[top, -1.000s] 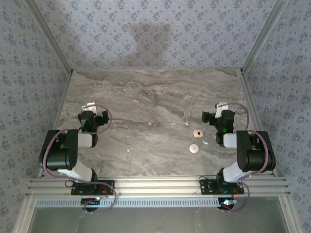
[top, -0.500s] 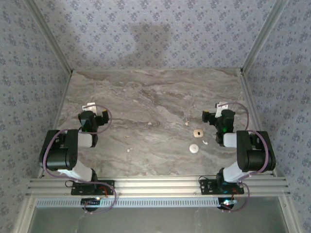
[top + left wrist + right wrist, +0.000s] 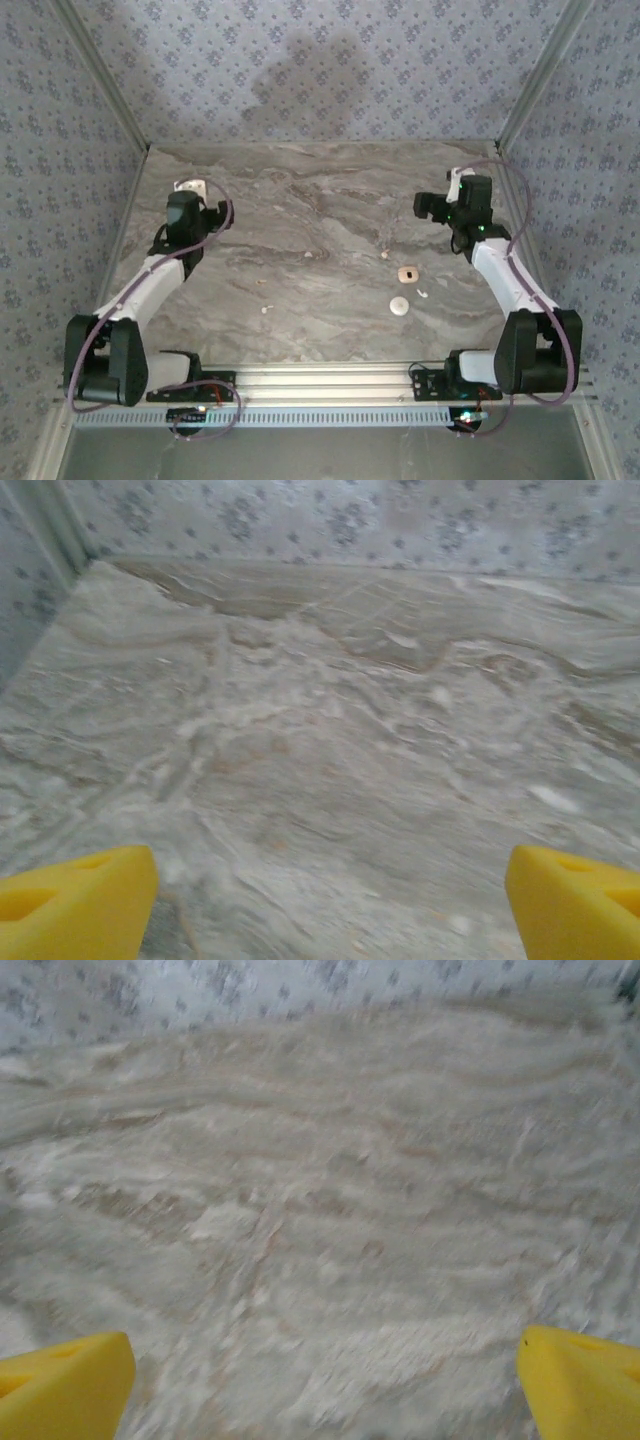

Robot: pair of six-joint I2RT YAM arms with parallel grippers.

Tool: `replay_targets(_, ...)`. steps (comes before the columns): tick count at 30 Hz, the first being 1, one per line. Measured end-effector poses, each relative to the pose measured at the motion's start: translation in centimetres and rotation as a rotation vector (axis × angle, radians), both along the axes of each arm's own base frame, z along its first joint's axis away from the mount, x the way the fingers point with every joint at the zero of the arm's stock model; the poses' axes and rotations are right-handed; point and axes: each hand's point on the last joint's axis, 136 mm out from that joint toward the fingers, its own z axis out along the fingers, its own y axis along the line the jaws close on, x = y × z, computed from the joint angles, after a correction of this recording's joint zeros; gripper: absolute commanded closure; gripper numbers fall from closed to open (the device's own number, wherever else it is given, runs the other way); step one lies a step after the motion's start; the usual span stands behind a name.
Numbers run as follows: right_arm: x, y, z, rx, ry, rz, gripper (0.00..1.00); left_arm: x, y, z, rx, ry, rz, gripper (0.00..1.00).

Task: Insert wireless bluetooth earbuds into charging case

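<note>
A: What is hard to make out?

B: The small things. 1 earbud (image 3: 422, 294) lies just right of the charging case (image 3: 406, 273), on its near side. The other earbud (image 3: 386, 255) lies just left of the case, on its far side. Both are tiny white specks, so I cannot tell their shape. I cannot tell whether the case lid is up or down either. A white disc (image 3: 400, 306) sits just in front of the case, apart from it.

A: And the grippers?

B: The left gripper (image 3: 190, 187) is well left of the case and farther back. In its wrist view its yellow fingers (image 3: 80, 895) are cut off at the 2 bottom corners, spread wide over bare marble. The right gripper (image 3: 455, 190) is right of the case and behind it. Its wrist view is blurred, and its fingers (image 3: 60, 1380) also stand wide apart.

A: Edges and room?

B: Patterned walls (image 3: 330, 90) close 3 sides of the table (image 3: 300, 200), and a metal rail (image 3: 320, 380) runs along the near edge. The left gripper is close to the left wall. Left of the case the marble is open apart from a few pale specks (image 3: 266, 309).
</note>
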Motion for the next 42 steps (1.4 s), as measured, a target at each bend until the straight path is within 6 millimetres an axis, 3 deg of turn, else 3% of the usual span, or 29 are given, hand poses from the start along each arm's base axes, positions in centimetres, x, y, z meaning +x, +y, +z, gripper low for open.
replay_targets(4, -3.4, 3.2, -1.4, 0.085, 0.215, -0.001, 0.0, -1.8, -2.5, -0.7, -0.058, 0.128, -0.057, 0.16)
replay_targets(8, -9.0, 6.3, -4.6, 0.123, 0.47, -0.003, 0.01, -3.8, -3.8, -2.3, -0.094, 0.263, -0.084, 0.17)
replay_targets(11, -12.9, 8.5, -6.0, 0.11, 0.613, 0.026, 0.1, -4.8, -4.5, -3.5, -0.111, 0.34, -0.099, 0.18)
replay_targets(14, -16.3, 9.6, -7.4, 0.098, 0.746, 0.023, 0.16, -5.5, -4.8, -4.9, -0.124, 0.407, -0.101, 0.18)
replay_targets(18, -19.2, 9.1, -9.7, 0.071, 0.89, -0.054, 0.19, -5.9, -5.0, -5.7, -0.142, 0.446, -0.101, 0.19)
replay_targets(26, -21.3, 9.1, -12.7, 0.084, 1.024, -0.12, 0.25, -6.0, -5.4, -6.2, -0.162, 0.467, -0.108, 0.19)
replay_targets(42, -21.7, 9.3, -16.3, 0.093, 1.081, -0.167, 0.35, -6.0, -5.4, -6.3, -0.167, 0.469, -0.104, 0.19)
